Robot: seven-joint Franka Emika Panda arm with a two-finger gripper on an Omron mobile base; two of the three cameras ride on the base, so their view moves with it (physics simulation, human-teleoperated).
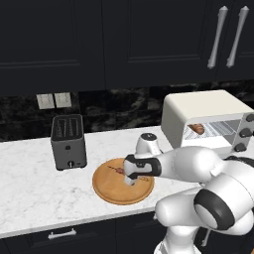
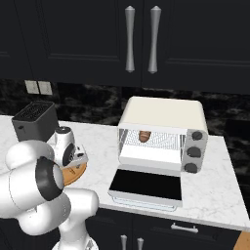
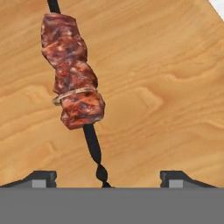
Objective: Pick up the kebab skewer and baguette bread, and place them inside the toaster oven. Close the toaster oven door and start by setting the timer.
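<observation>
Kebab skewer [image 3: 73, 83] flat on round wooden plate [image 3: 166, 87], upper left of hand view, fingers [image 3: 43, 178] spread either side of its dark stick; probably light, stiff, thin, meat chunks the surest hold.

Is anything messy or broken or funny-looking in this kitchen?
Nothing looks spilled or broken. The toaster oven door hangs wide open, with the baguette bread already on the rack inside. The kebab skewer lies flat on the wooden plate, right under the open gripper.
</observation>
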